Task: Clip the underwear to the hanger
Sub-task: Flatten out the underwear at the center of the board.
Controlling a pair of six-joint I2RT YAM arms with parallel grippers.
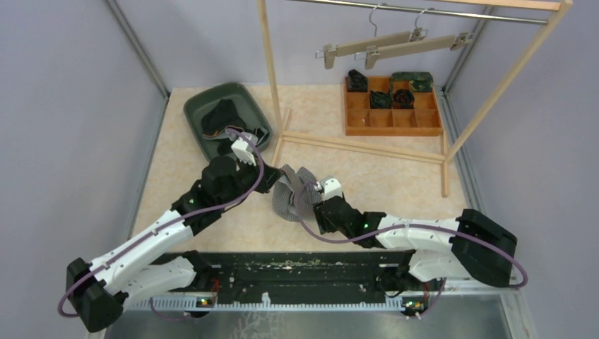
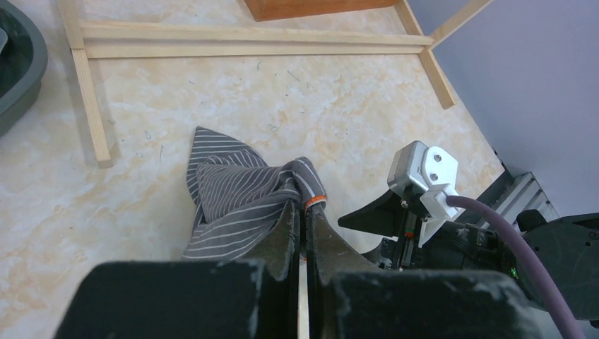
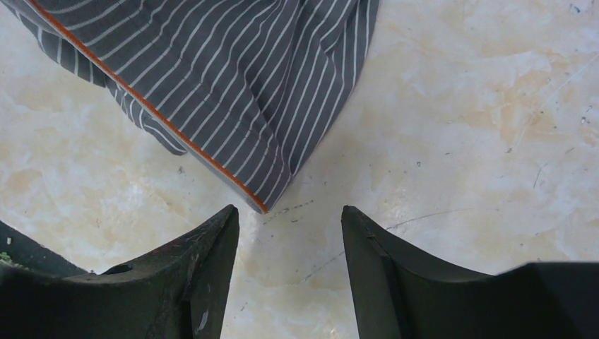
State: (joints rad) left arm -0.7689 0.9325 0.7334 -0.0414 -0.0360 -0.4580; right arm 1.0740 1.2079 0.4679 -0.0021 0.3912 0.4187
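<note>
A grey white-striped underwear (image 1: 289, 192) with orange trim lies bunched on the table centre. My left gripper (image 2: 305, 206) is shut on its orange-edged band, the cloth (image 2: 233, 194) spilling left of the fingers. My right gripper (image 3: 289, 213) is open just short of the cloth; an orange-trimmed corner of the underwear (image 3: 233, 78) hangs just ahead of its tips, with bare table between the fingers. In the top view the right gripper (image 1: 306, 202) sits against the cloth's right side and the left gripper (image 1: 277, 185) against its left. Two wooden clip hangers (image 1: 373, 48) (image 1: 417, 44) hang on the rail at the back.
A green bin (image 1: 205, 106) holding dark clothes stands at the back left. A wooden compartment tray (image 1: 393, 121) with folded items sits at the back right. The rack's wooden base bars (image 1: 360, 145) and upright post (image 1: 269, 70) cross the table behind the cloth.
</note>
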